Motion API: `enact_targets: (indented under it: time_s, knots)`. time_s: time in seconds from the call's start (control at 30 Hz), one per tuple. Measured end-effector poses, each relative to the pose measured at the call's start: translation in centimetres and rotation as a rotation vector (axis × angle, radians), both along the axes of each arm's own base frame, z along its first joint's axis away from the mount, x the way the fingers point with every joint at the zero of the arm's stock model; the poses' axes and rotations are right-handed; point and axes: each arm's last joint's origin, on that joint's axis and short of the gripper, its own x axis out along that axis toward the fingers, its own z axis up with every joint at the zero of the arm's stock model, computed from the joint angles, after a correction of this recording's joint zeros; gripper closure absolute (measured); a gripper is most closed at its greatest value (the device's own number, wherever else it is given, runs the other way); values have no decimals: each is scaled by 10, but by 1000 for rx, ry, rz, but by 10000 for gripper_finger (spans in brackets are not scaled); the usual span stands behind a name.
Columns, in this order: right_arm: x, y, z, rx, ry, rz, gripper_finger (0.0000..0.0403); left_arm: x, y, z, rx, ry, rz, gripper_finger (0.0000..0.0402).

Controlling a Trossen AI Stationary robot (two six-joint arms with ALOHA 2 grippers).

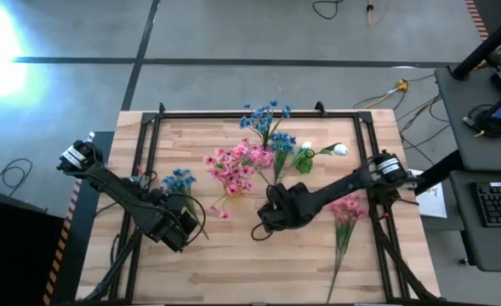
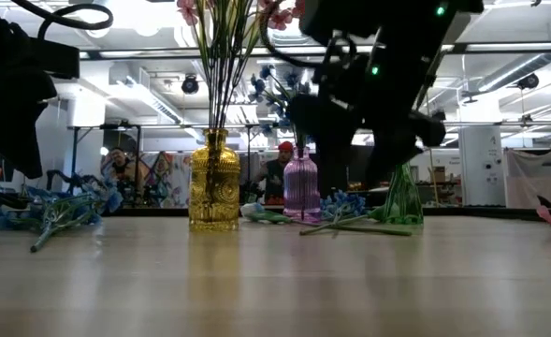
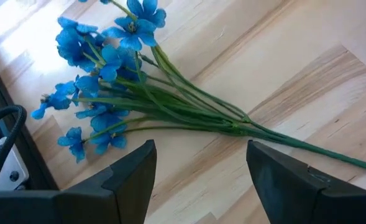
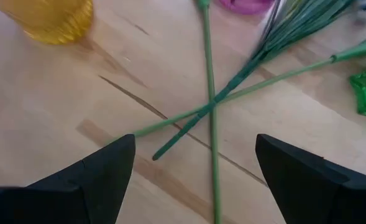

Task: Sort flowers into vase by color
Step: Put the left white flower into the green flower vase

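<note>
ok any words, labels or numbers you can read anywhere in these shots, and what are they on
None can be read.
The sheet of paper beside the table's right edge in the high view carries print too small to read.
The yellow vase, purple vase and green vase show no labels.

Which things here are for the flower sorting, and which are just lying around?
For the job:
- blue flowers
- pink flowers
- yellow vase
- purple vase
- green vase

Just lying about:
- keyboard
- floor cables
</note>
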Motion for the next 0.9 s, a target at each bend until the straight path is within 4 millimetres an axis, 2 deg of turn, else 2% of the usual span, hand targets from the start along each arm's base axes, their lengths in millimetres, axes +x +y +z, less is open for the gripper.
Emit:
enact_targets:
  time_s: [0.23,0.53,0.67,0.9]
  knots:
    - [9,-8,-27,-15,28,-17,78,1,0,0,21,-1,-32,167]
    - [13,-15,-35,-19,24,-4,83,1,1,1,49,-9,-57,167]
    - [12,-14,-37,-18,20,1,122,1,1,1,53,-6,-66,167]
    - [10,-13,-41,30,23,19,234,1,1,1,54,-6,-67,167]
